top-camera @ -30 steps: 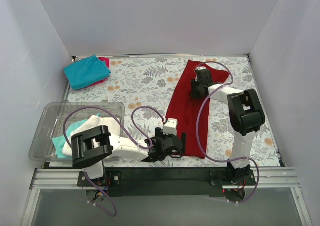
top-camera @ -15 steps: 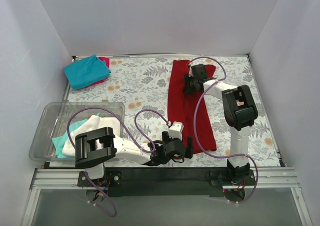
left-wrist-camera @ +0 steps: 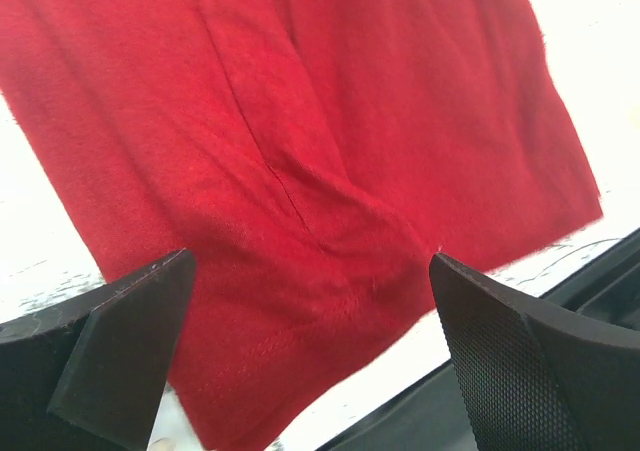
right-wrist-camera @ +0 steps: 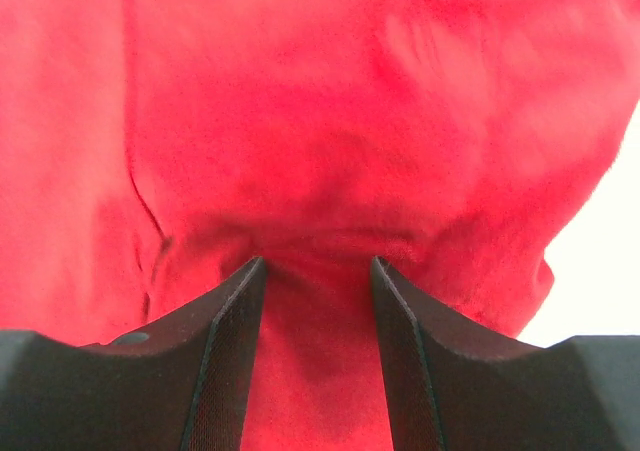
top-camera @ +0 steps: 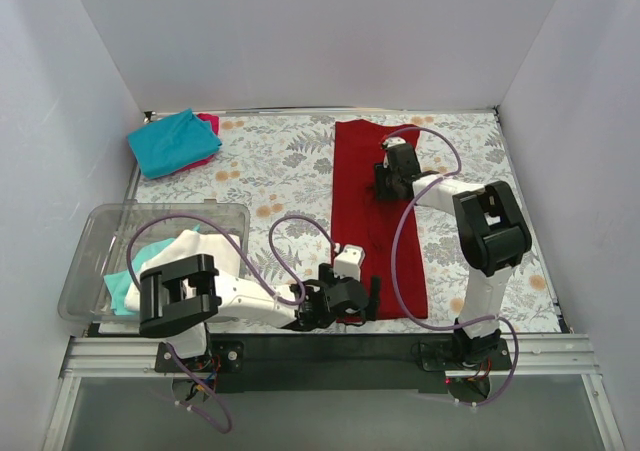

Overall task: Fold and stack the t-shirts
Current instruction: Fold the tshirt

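The dark red t-shirt (top-camera: 375,221) lies folded into a long strip on the right half of the table, running from the back edge to the front. My left gripper (top-camera: 362,298) hovers over its near hem with the jaws wide open and nothing between them; the hem fills the left wrist view (left-wrist-camera: 330,171). My right gripper (top-camera: 391,177) rests on the shirt's far part. Its fingers stand partly apart, tips pressing into bunched red cloth (right-wrist-camera: 320,151). A teal t-shirt (top-camera: 172,141) lies on a magenta-pink one (top-camera: 208,123) at the back left.
A clear plastic bin (top-camera: 110,221) at the front left holds a white shirt (top-camera: 195,251) and teal cloth (top-camera: 122,283). White walls close in the floral table (top-camera: 280,171) on three sides. The black front rail (top-camera: 330,346) runs just below the left gripper.
The red shirt swung from slanted to straight, its far end shifting left. The right gripper moved left, then back a little towards me. The left gripper shifted right along the near hem.
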